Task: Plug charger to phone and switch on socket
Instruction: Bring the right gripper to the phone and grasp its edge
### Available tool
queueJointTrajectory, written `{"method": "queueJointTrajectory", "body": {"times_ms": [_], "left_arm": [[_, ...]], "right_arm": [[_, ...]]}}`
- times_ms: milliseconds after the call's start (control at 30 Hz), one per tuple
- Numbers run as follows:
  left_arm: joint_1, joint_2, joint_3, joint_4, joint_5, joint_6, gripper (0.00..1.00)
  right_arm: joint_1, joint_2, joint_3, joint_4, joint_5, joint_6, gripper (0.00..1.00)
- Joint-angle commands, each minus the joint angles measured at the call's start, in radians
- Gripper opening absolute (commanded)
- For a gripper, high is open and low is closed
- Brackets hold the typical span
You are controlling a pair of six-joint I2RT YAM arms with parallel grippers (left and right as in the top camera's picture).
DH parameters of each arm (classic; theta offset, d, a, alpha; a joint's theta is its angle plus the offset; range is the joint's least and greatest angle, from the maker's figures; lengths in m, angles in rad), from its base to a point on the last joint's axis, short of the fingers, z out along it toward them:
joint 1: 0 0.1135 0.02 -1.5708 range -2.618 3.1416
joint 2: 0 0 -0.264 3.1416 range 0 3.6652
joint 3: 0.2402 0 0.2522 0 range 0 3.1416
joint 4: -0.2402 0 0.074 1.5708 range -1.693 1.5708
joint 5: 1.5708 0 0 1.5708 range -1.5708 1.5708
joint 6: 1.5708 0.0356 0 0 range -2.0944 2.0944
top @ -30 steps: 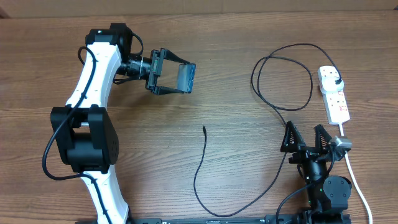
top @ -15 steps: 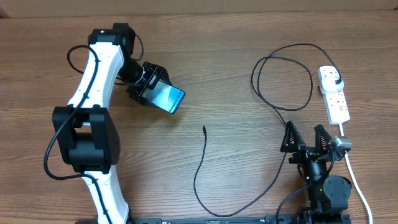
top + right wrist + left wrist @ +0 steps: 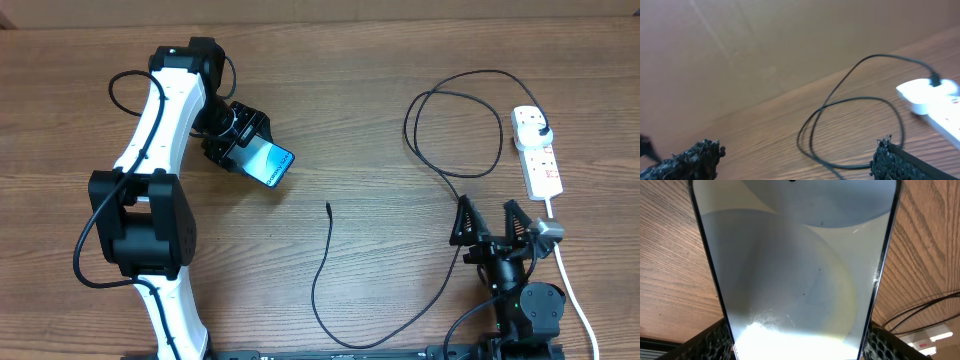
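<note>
My left gripper is shut on the phone, screen up and glowing light blue, at the left back of the table. The phone fills the left wrist view between my fingers. The charger is a thin black cable; its connector tip lies loose at the table's middle. It loops back right to a white plug in the socket, a white power strip. My right gripper is open and empty at the front right. The cable loop and socket show in its view.
The socket's thick white cord runs along the right edge toward the front, past my right arm's base. The cable's slack curves along the table's front edge. My left arm stretches over the left side.
My left gripper has turned the phone from edge-on to screen-up and brought it down and slightly left. The cable and right arm have not moved.
</note>
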Motion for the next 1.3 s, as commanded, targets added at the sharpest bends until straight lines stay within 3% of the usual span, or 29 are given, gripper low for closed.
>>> {"method": "queueJointTrajectory", "body": {"times_ms": [0, 233, 467, 733, 867, 933, 1033, 1100, 1200, 1267], "left_arm": [[-0.006, -0.045, 0.025, -0.003, -0.002, 0.023, 0.04], [-0.006, -0.045, 0.025, -0.003, 0.002, 0.023, 0.04], [-0.006, -0.045, 0.025, -0.003, 0.002, 0.023, 0.04], [-0.006, -0.045, 0.025, -0.003, 0.002, 0.021, 0.04], [-0.006, -0.045, 0.025, -0.002, 0.003, -0.023, 0.04], [-0.006, -0.045, 0.025, -0.002, 0.003, -0.055, 0.05], [-0.006, -0.045, 0.025, 0.002, 0.003, -0.109, 0.04], [-0.009, -0.045, 0.025, 0.002, 0.009, -0.174, 0.05], [-0.022, -0.045, 0.025, 0.005, 0.009, -0.222, 0.04], [-0.045, -0.045, 0.025, 0.010, 0.010, -0.257, 0.04]], "right_arm": [[0.004, -0.008, 0.026, -0.024, -0.079, 0.000, 1.00], [0.004, 0.054, 0.362, -0.359, 0.027, -0.023, 1.00], [0.004, 0.414, 0.644, -0.493, -0.042, -0.023, 1.00], [0.004, 1.040, 0.920, -0.510, -0.559, 0.034, 1.00], [0.004, 1.294, 0.952, -0.292, -1.019, 0.040, 1.00], [0.006, 1.390, 0.952, -0.172, -1.122, 0.192, 1.00], [0.036, 1.501, 0.952, -0.137, -1.118, 0.319, 1.00], [0.083, 1.539, 0.952, -0.138, -1.071, 0.319, 1.00], [0.160, 1.550, 0.952, -0.142, -0.931, 0.350, 1.00], [0.248, 1.550, 0.952, -0.138, -0.766, 0.459, 1.00]]}}
